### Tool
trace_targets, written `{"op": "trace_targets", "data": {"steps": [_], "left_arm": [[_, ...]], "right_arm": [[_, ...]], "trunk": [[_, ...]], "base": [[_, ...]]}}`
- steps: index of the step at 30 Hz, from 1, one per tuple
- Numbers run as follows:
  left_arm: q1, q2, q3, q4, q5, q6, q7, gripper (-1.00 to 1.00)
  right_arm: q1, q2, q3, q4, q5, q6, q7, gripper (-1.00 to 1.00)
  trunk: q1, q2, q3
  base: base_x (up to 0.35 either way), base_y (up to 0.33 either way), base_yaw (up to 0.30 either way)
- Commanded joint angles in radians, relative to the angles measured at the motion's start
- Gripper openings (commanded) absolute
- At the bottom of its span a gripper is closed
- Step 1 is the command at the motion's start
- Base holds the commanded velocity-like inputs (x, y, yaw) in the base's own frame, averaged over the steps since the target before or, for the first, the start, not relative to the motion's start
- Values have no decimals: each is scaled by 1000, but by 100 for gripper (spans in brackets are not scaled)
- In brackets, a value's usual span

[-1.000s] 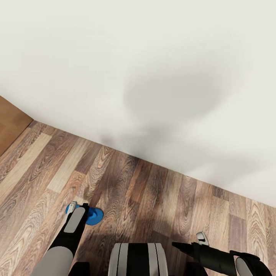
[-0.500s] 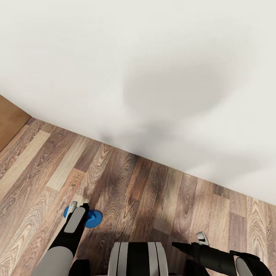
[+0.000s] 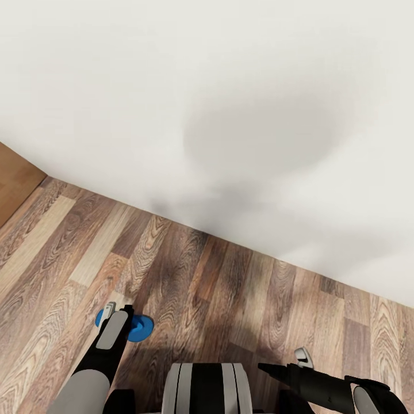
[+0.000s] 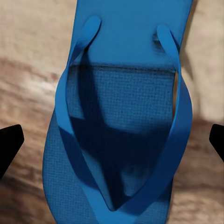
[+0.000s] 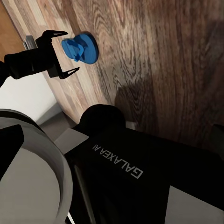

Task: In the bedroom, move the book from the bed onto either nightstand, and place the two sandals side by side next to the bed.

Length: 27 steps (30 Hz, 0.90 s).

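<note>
On the wood-plank floor (image 3: 218, 287), close to the white wall (image 3: 230, 103), a blue sandal (image 4: 123, 130) lies flat, straps up. Directly above it hangs the left gripper (image 5: 63, 52), jaws spread wide on either side, not touching it. At the lower right of the head view, the right gripper (image 3: 287, 365) points inward; whether its jaws are released or clenched I cannot tell.

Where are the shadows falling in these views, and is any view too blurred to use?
Head view: a soft grey shadow blots the white wall and darkens the floor below it. Left wrist view: the sandal is sharp, its straps casting dark shadow on the sole, while the floor around it looks blurred. Right wrist view: the wood grain is crisp, with a dark shadow beside the robot's base.
</note>
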Motion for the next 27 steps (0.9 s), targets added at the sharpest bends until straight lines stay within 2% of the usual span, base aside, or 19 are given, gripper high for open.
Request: {"op": "trace_targets", "data": {"steps": [1,8,13,27], "left_arm": [[0,-1,1,-1,11,-8,1,100],[0,-1,0,-1,11,-8,1,100],[0,-1,0,-1,11,-7,1,100],[0,-1,-1,0,11,-7,-1,100]], "right_arm": [[0,0,-1,0,1,4,4,100],[0,0,-1,0,1,4,4,100],[0,0,-1,0,1,4,4,100],[0,0,-1,0,1,4,4,100]], "trunk": [[0,0,-1],[0,0,-1],[2,-1,-20],[2,-1,-20]], "base": [[0,0,0],[0,0,0],[0,0,0],[0,0,0]]}}
